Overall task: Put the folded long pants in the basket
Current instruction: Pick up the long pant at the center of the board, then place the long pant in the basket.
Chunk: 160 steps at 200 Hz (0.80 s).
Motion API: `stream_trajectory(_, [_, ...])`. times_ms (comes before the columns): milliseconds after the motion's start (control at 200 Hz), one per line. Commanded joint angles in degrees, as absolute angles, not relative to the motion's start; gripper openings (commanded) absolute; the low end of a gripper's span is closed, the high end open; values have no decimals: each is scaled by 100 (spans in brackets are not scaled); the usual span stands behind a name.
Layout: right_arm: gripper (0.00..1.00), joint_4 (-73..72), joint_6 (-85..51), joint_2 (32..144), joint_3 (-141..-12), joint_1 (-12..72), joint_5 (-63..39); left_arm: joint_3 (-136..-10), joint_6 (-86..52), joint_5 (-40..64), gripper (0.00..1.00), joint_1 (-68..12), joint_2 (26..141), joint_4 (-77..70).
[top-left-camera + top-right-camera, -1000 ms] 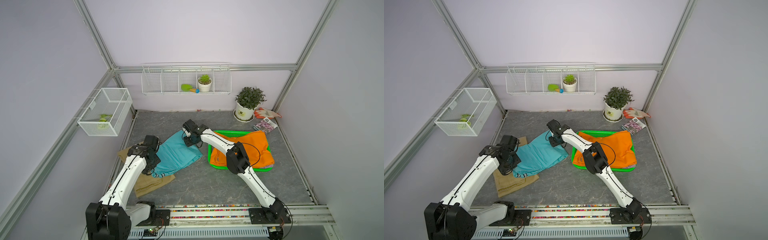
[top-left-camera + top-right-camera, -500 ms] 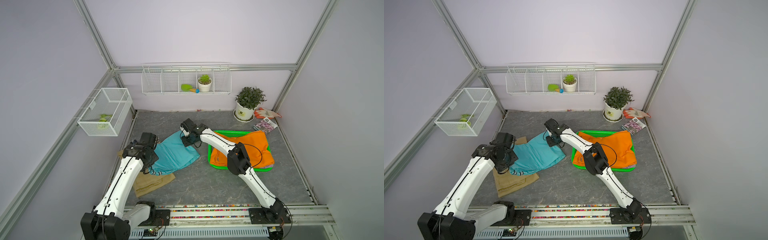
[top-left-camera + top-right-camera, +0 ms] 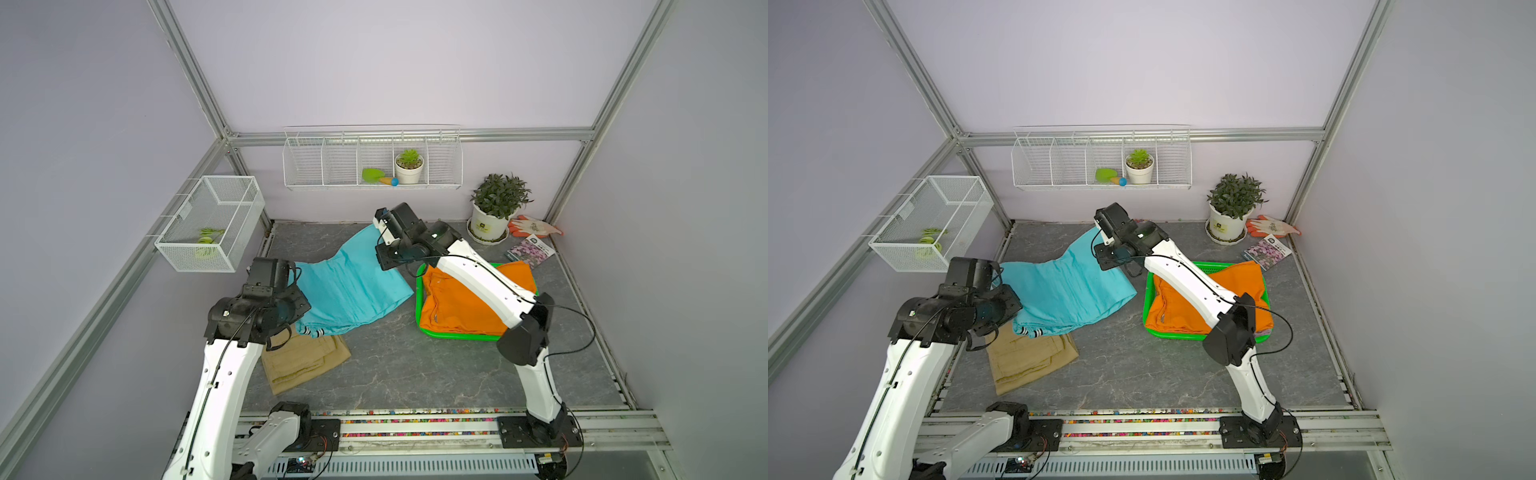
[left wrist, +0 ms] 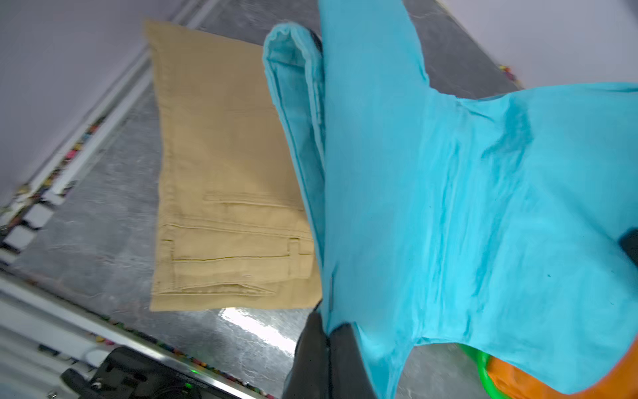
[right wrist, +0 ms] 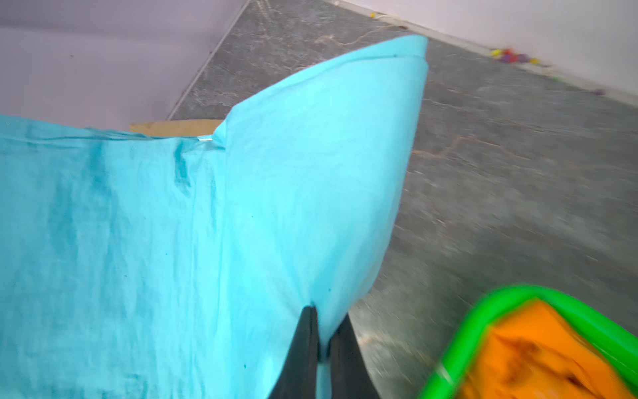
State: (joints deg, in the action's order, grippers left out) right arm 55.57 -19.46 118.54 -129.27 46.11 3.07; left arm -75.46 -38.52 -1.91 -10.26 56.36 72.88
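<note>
Table inventory, near edge to far wall.

- Robot arms: 2, white, mounted on the front rail.
- Tan khaki pants (image 3: 303, 361): 1, folded, flat on the grey table (image 3: 395, 374) at near left. Not in the basket.
- Teal pants (image 3: 349, 286): 1, slung between both tools, left of the basket and outside it. The near edge overlaps the tan pair's far end and shows a strip of black-and-white striping.
- Left tool (image 4: 326, 331): 1, clamped on the teal pants' left edge.
- Right tool (image 5: 326, 321): 1, pinched tight on the teal pants' far right corner, beside the basket's far left corner.
- Green basket (image 3: 453, 335): 1, on the table at right.
- Orange pants (image 3: 457, 307): 1, folded, lying in the basket and covering most of it.
- Seed packet (image 3: 530, 249): 1, flat, just beyond the basket's far right corner.
- Potted plant (image 3: 496, 208): 1, white pot, far right.
- Orange glove (image 3: 534, 227): 1, beside the pot in the corner.
- White wire cage basket (image 3: 212, 224): 1, on the left frame, with a green item I cannot identify.
- White wire rack (image 3: 324, 166): 1, on the back wall, holding 1 small succulent pot (image 3: 409, 168) and 1 green trowel (image 3: 374, 176).
</note>
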Motion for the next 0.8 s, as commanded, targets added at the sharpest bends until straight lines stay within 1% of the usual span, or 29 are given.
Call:
stream_trajectory(0, [0,6079,-1793,11046,-12130,4330,861,-7705,-3552,1292,0,-993,5673,6566])
stream_trajectory(65, [0,6072,-1841,10524,-11536,4068,857,-7628,-3583,1857,0,-1009,5791,6232])
stream_trajectory(130, [0,5950,-1880,9934,-10812,3698,800,-7510,-3696,2084,0,-1104,5875,5877])
stream_trajectory(235, [0,5726,-1951,9015,-9761,2980,664,-7467,-3868,1973,0,-1516,6209,5441])
stream_trajectory(345, [0,5511,-1891,8329,-8974,2107,528,-7538,-4097,1721,0,-2257,6856,4992])
stream_trajectory(445, [0,5475,-1861,7997,-8574,1326,272,-7868,-4179,1467,0,-2893,7600,4704])
stream_trajectory(490, [0,5447,-1821,7884,-8425,1043,325,-8017,-4178,1358,0,-3090,7932,4612])
stream_trajectory(570, [0,5418,-1785,7726,-8201,645,540,-8295,-4192,1358,0,-3249,8512,4528])
stream_trajectory(620, [0,5417,-1793,7652,-8094,394,569,-8553,-4157,1610,0,-3276,8901,4605])
stream_trajectory(795, [0,5146,-1715,7649,-7733,57,958,-9230,-4059,1615,0,-3619,9958,4614])
